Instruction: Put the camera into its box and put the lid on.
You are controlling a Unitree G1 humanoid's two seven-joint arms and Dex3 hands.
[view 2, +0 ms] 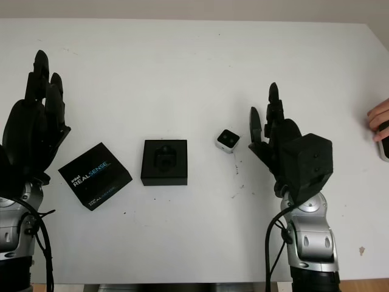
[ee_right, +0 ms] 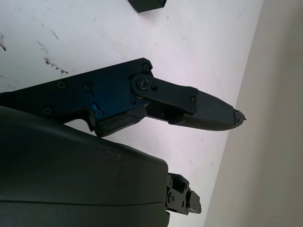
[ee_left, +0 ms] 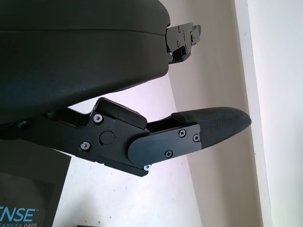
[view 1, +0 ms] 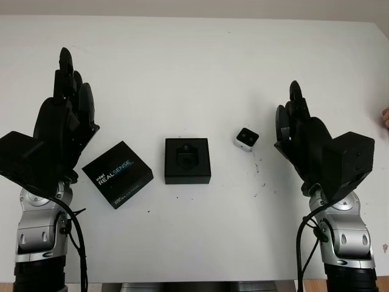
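Starting position, nothing grabbed yet. Your left hand is raised above the tabletop toward its left side, open and holding nothing. Your right hand is up on the right side, also open and empty. Both look staged clear of the items so you can see all three pieces.

The camera, a small white cube with a dark front face, sits on the tabletop mid-depth, right of centre, between the box and your right hand and near that hand's fingertips. That makes the right hand the likely one for the pickup.

The box sits about centre, open, black, with a shaped recess in its insert that looks cut for the camera. It is apart from the camera, not touching.

The lid lies flat left of the box, rotated at an angle, printed side up, just beside your left hand's wrist. It reads "intel REALSENSE" on top; the left wrist view catches a corner with "CAMERA D405" below the logo. Placed there, it suits the left hand for closing.

Someone's fingers show at the right edge of the tabletop.

Neither task step is done: camera out, lid off.
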